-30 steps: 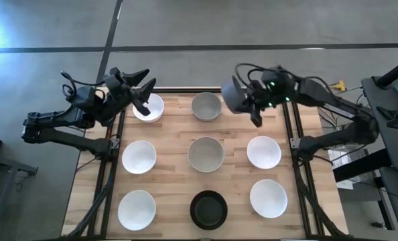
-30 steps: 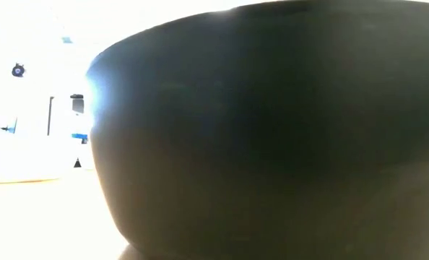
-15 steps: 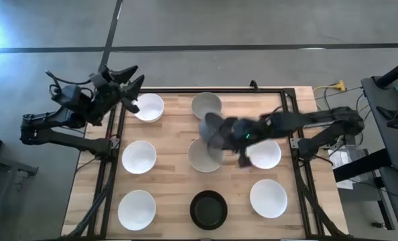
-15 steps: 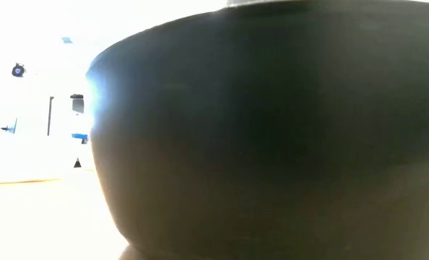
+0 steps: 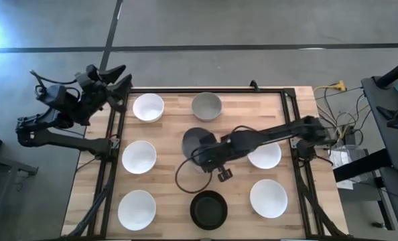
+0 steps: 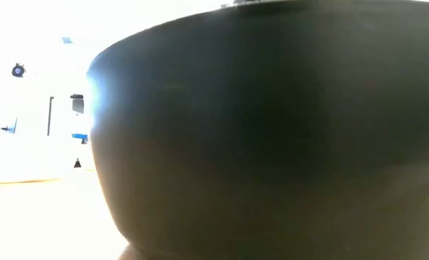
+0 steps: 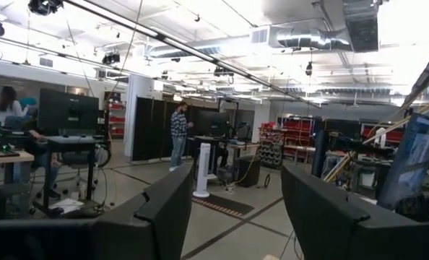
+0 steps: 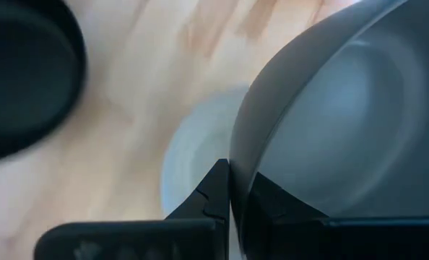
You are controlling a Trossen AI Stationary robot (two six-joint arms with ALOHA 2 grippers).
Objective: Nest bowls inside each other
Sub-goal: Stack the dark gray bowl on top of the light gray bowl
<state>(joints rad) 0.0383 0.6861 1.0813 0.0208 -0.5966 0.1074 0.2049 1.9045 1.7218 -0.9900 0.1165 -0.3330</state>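
Note:
My right gripper (image 5: 207, 156) reaches over the table's middle, shut on the dark grey bowl (image 5: 197, 142). That bowl hangs over the centre light grey bowl (image 8: 193, 155), which it mostly hides in the high view. Resting on their bases are a second light grey bowl (image 5: 206, 106), the black bowl (image 5: 208, 209), and white bowls (image 5: 148, 107), (image 5: 139, 156), (image 5: 137, 209), (image 5: 268, 198). Another white bowl (image 5: 269, 158) is partly under the right arm. My left gripper (image 5: 118, 77) is open beyond the table's far left corner, touching nothing. My right gripper pinches the dark grey bowl's rim (image 8: 235, 170), with one finger (image 8: 279, 209) inside the bowl and the other finger (image 8: 211, 198) outside. The arm reaches in from the table's right. The bowl is over the centre light grey bowl; whether the two touch, I cannot tell.
The black bowl (image 6: 272, 130) fills the low view. Black frame rails (image 5: 109, 174) run along the table's left and right sides. Bare wood (image 5: 172, 127) lies between the bowls. In the left wrist view a person (image 7: 178, 134) stands far off in the room.
My right gripper has carried the dark grey bowl from the table's far right part to the middle and lowered it over the centre light grey bowl. My left gripper has drawn back from the far left white bowl, outward past the table's left edge.

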